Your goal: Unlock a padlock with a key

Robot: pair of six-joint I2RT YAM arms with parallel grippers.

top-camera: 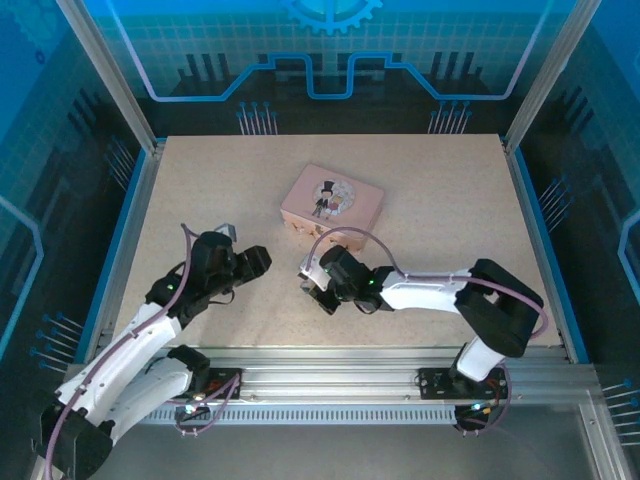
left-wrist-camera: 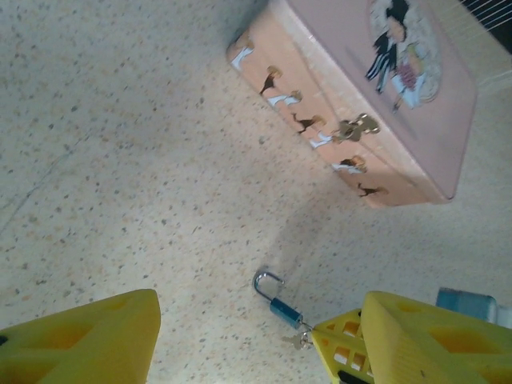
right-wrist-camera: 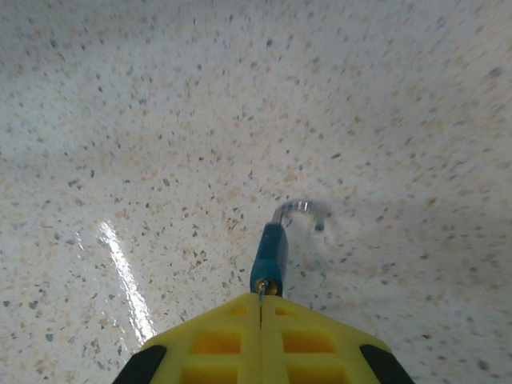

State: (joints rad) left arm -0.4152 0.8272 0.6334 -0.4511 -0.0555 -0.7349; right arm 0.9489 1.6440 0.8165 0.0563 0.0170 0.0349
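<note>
- Right pincer [right-wrist-camera: 261, 304] clenched on the key [right-wrist-camera: 260, 290], which meets the bottom end of the padlock [right-wrist-camera: 271, 250].
- Padlock lies on the table [right-wrist-camera: 160, 120], shackle open, near the pink tin [top-camera: 332, 203].
- Left pincer [top-camera: 256, 262] released, fingers spread wide, beside the padlock.

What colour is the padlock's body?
Teal-blue. The padlock shows best in the right wrist view, where the right gripper pinches the key in it.

No writing, number or brand was legible; the pink rectangular tin [left-wrist-camera: 352, 96], beyond the jaws of the left gripper [left-wrist-camera: 240, 344], carried a cartoon picture.
</note>
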